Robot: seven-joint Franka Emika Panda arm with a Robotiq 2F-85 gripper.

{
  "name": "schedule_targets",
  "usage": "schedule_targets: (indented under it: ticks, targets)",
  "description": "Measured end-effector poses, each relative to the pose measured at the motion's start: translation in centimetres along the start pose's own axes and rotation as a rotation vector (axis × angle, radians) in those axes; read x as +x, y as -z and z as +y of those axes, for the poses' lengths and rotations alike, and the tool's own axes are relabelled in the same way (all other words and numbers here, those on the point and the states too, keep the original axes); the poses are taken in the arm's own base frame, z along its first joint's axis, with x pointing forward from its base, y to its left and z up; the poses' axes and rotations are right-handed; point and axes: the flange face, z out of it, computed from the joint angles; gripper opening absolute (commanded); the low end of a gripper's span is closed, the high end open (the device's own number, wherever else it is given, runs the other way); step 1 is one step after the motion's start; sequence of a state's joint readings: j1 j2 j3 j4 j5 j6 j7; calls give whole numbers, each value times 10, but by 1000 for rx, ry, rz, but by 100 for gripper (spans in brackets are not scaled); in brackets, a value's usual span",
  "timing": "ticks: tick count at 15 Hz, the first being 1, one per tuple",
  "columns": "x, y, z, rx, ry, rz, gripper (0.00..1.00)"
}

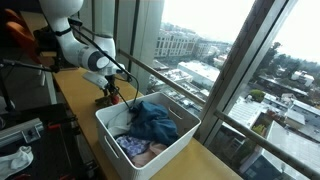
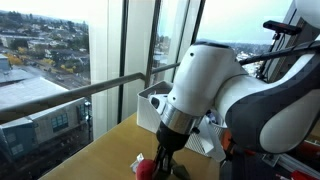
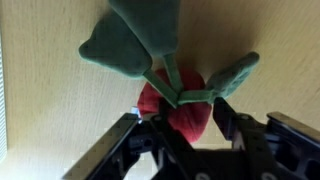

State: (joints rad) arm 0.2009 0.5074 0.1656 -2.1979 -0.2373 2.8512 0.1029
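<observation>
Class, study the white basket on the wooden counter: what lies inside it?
Inside the white basket, a crumpled blue cloth lies on top, with a pale pinkish cloth showing beside it. The basket's floor and anything beneath the cloths are covered.

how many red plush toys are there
1. The red plush toy with green leaves lies on the wooden tabletop under the pincer, outside the white plastic basket; others may be hidden beneath the clothes in it.

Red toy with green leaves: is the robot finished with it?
No. Done so far: the tool is down at the red toy on the wooden table. In hand: its fingers stand either side; whether they squeeze is unclear. Left: the toy is not lifted and lies outside the white basket.
</observation>
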Motion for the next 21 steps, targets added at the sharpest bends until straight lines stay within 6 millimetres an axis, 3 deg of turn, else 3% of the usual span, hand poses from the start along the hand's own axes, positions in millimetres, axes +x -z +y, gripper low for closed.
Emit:
schedule_targets:
  ticks: [2, 8, 11, 15, 21]
  targets:
    - [7, 8, 2, -3, -1, 18, 99]
    - [22, 38, 7, -21, 9, 74, 100]
    - [24, 45, 9, -26, 10, 85, 100]
    - [20, 38, 9, -23, 10, 72, 100]
    - [9, 7, 0, -6, 18, 19, 100]
